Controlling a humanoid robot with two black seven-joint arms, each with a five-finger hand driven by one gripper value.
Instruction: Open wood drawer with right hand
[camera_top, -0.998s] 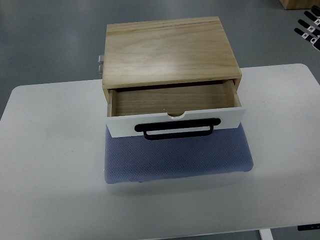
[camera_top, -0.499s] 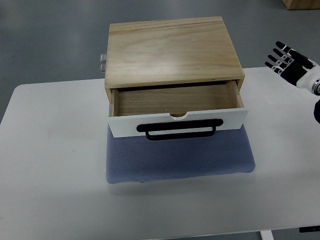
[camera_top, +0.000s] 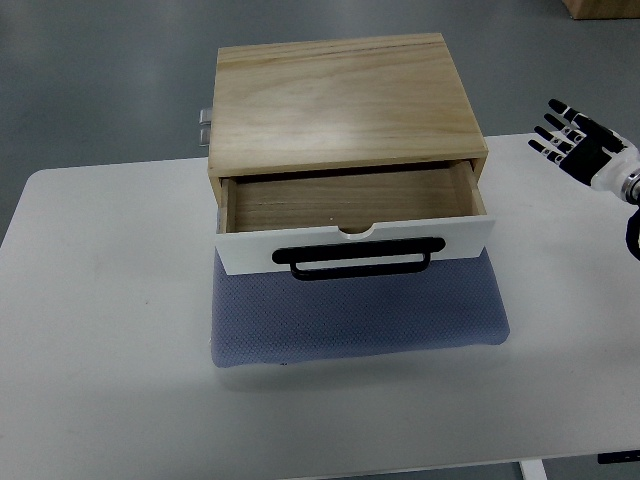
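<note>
A light wooden box (camera_top: 340, 100) stands at the back middle of the white table (camera_top: 100, 330). Its drawer (camera_top: 350, 205) is pulled partly out toward me and looks empty inside. The drawer has a white front (camera_top: 355, 245) with a black bar handle (camera_top: 358, 256). My right hand (camera_top: 575, 145) hovers over the table's right edge, well to the right of the drawer, with fingers spread and holding nothing. It touches neither the drawer nor the handle.
A blue-grey padded mat (camera_top: 355, 320) lies under the box and reaches toward me. A metal fitting (camera_top: 204, 124) sticks out at the box's back left. Grey floor lies beyond the table. A wooden object's corner (camera_top: 600, 8) shows at top right.
My right hand came in from the upper right corner and moved down to the table's right edge. The drawer and box have stayed as they were.
</note>
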